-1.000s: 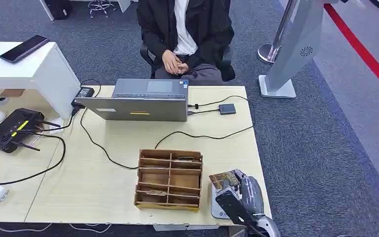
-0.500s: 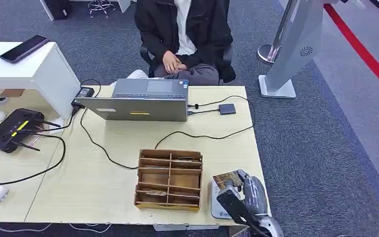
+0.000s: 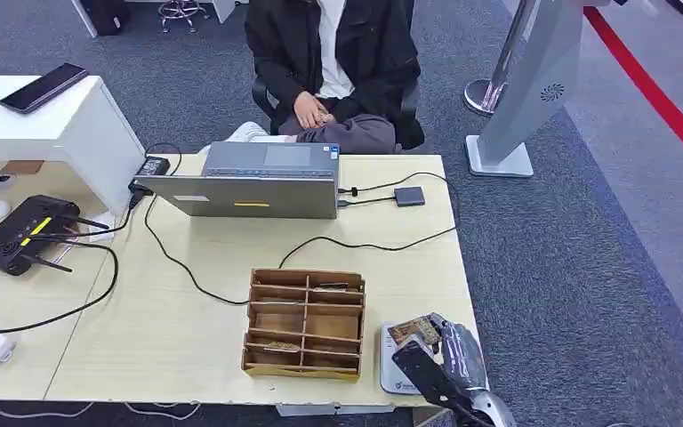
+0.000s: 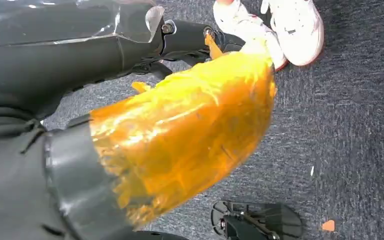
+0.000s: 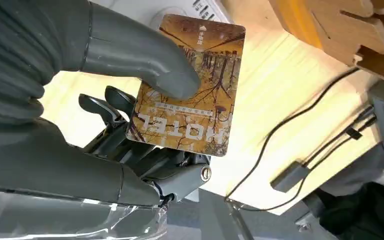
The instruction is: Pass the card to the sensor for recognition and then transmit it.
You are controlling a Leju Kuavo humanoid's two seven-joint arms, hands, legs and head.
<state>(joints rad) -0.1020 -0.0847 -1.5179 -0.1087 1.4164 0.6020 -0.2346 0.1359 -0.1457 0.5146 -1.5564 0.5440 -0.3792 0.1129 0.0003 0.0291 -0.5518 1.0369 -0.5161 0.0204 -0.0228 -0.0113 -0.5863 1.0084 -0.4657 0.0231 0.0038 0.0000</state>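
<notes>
Right wrist view: right hand [image 5: 80, 115] pinches the hotel card [image 5: 190, 85] between thumb and fingers [image 5: 110, 107], just above the white sensor [image 3: 395, 374]. Best kept flat and steady over it.

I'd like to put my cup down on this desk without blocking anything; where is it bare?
Bare wood lies left of the wooden organizer, below the looping cable. Crowded: the right front corner, where the right hand holds the hotel card over the sensor.
</notes>
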